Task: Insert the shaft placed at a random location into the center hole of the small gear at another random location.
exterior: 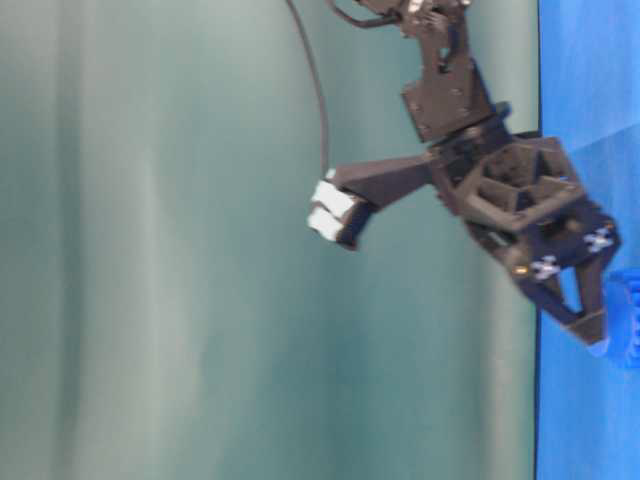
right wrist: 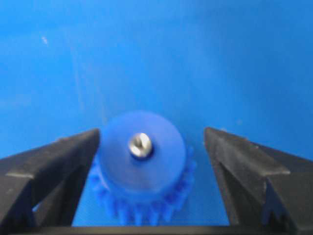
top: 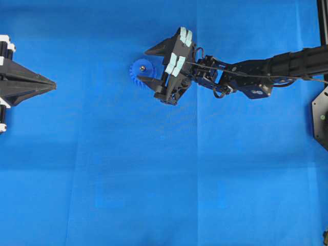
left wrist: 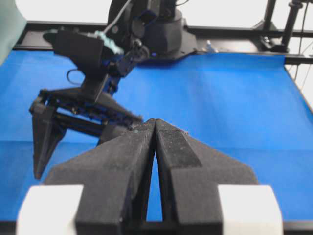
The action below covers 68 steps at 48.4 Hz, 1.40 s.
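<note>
Apparently seated, shaft (right wrist: pixel 140 145) in small gear (right wrist: pixel 142 166) center hole, right hand (right wrist: pixel 151 147) apart astride, left hand (left wrist: pixel 155 128) together.

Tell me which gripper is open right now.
The right gripper, its fingers spread wide either side of the small gear, which has the shaft in its centre. The left gripper has fingers pressed together, far from the gear.

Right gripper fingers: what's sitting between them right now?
The small gear sits between the open right gripper fingers, with the shaft showing as a silvery dot in its center hole. Neither finger appears to touch the gear. Clearest in the right wrist view.
</note>
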Each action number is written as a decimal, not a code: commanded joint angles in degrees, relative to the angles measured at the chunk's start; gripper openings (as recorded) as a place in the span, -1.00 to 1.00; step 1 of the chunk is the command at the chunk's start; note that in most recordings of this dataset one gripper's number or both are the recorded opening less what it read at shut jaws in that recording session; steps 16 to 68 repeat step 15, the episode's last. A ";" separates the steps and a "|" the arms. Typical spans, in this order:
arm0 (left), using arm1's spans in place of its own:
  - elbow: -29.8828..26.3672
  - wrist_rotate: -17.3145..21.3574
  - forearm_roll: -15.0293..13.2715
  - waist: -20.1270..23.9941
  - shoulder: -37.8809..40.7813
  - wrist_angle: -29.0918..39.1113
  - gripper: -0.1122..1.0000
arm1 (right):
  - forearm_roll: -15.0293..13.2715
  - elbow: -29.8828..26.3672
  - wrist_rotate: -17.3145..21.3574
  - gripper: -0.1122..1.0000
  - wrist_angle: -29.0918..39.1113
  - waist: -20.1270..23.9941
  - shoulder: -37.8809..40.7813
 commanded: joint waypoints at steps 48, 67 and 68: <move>-0.53 -0.09 0.00 0.09 0.26 -0.26 -0.79 | -0.26 0.79 -0.44 0.76 1.85 0.35 -9.76; -0.53 -0.09 0.00 0.09 0.26 -0.26 -0.79 | -0.26 0.79 -0.44 0.76 1.85 0.35 -9.76; -0.53 -0.09 0.00 0.09 0.26 -0.26 -0.79 | -0.26 0.79 -0.44 0.76 1.85 0.35 -9.76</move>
